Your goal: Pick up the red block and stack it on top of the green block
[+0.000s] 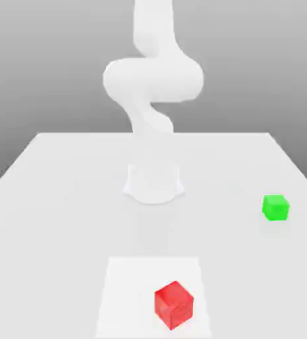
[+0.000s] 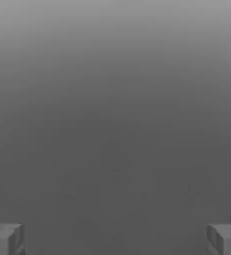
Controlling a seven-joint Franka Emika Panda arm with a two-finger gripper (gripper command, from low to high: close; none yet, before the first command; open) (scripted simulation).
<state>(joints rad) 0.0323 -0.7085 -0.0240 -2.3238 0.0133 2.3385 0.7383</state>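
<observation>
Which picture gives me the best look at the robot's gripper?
The hand view: both fingertips of the gripper stand wide apart there. The exterior view shows the arm, but I can't make out the gripper.

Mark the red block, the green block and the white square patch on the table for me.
Red block [image 1: 174, 304]: exterior view, middle of its visible faces.
Green block [image 1: 275, 208]: exterior view, middle of its front.
White square patch [image 1: 126, 298]: exterior view, bare part beside the red block.
</observation>
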